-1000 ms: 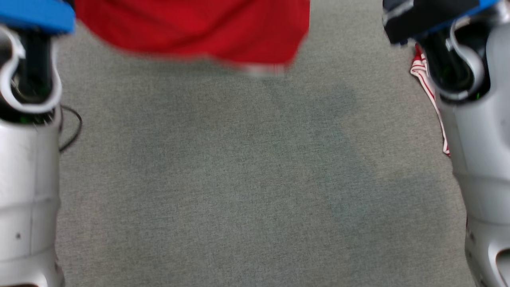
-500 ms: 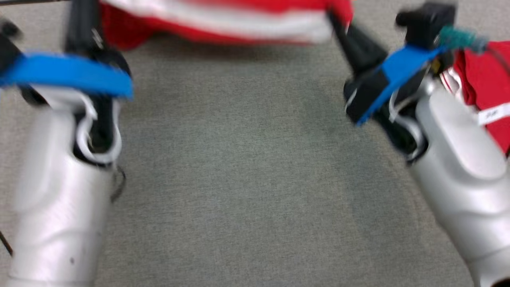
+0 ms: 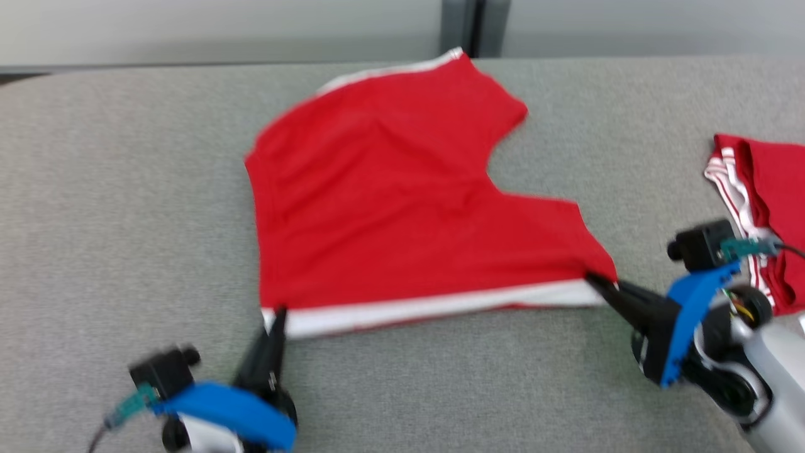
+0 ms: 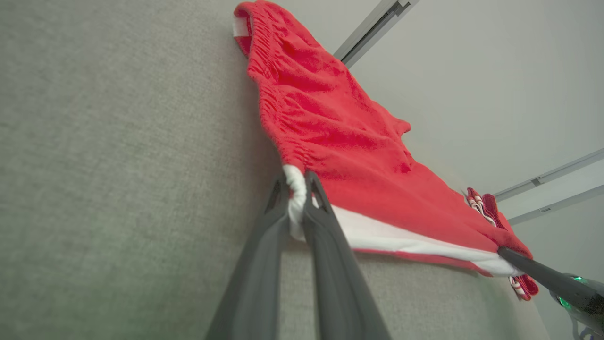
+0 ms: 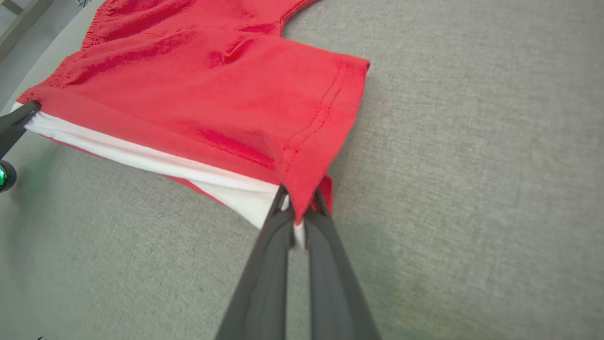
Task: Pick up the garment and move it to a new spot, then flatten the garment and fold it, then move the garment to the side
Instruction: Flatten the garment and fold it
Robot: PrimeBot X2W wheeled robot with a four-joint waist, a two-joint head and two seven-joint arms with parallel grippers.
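shorts: the red shorts [image 3: 390, 207] lay spread across the middle of the grey desk [image 3: 126, 189]. The white stripe [image 3: 440, 305] ran along the 6 o'clock edge, with the waistband at 9 o'clock.
left tool: the left tool [image 3: 278, 313] was pinched narrow on the white corner at 7 o'clock of the shorts. The wrist view had cloth bunched right between the fingers [image 4: 321, 198].
right tool: the right tool [image 3: 591, 278] was clamped tight on the hem corner at 4 o'clock, with red fabric draped over the fingertips [image 5: 311, 208].
step, imo: looked like the flattening bit, with the near edge stretched between both tools.
doing it well: I'd have pulled evenly toward 6 o'clock, kept both corners low on the desk and the stripe taut, then let go only once the far leg at 1 o'clock sat flat.
watch out: the other garment [image 3: 767, 189] sat at 3 o'clock, just beside the right arm, so it would be easy to snag.
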